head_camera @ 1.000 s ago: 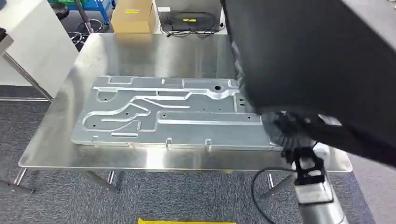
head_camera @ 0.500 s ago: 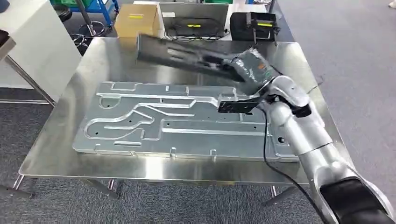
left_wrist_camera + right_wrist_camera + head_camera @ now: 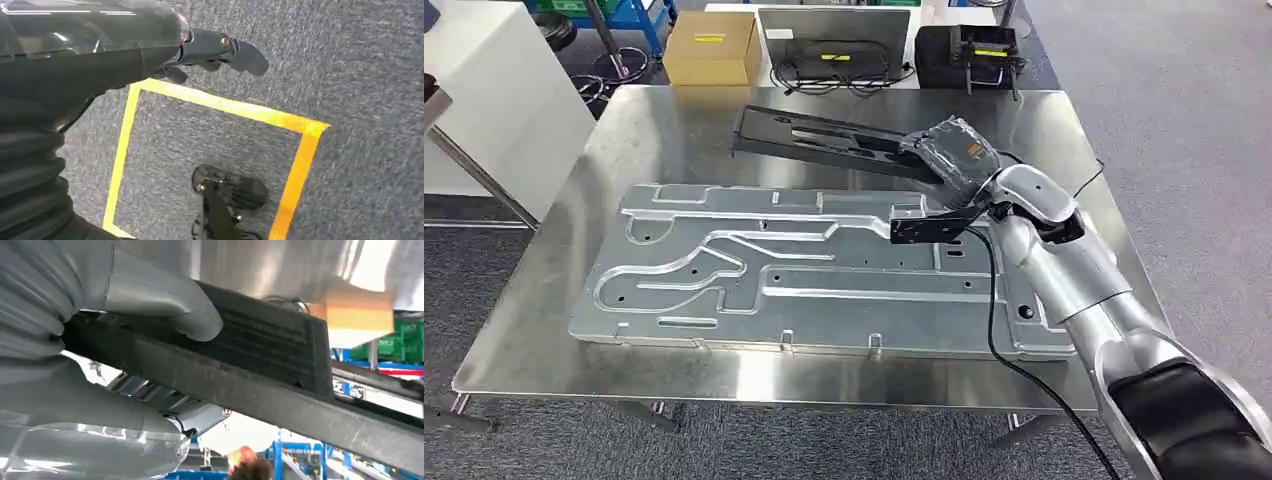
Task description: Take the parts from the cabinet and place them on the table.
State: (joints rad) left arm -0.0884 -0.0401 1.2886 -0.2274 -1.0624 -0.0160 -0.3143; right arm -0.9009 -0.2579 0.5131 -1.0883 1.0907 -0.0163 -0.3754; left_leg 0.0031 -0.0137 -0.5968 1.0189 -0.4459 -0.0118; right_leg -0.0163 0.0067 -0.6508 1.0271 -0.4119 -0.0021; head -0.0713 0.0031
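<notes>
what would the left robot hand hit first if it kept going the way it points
Likely the grey carpet: the left robot hand hangs empty above it, near the yellow floor tape. Depth is unclear.

Cardboard box [image 3: 712, 46], yellow floor tape [image 3: 295, 165]

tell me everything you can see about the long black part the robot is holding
The black part is a long, flat, matte panel with elongated slots cut along it, looking like dark plastic or coated metal. It lies across the far side of the steel table, behind the large silver plate, angled slightly. Its right end is gripped by the right robot hand; the right wrist view shows the thumb pressed on its ribbed face. Whether its far end rests on the table is unclear.
</notes>
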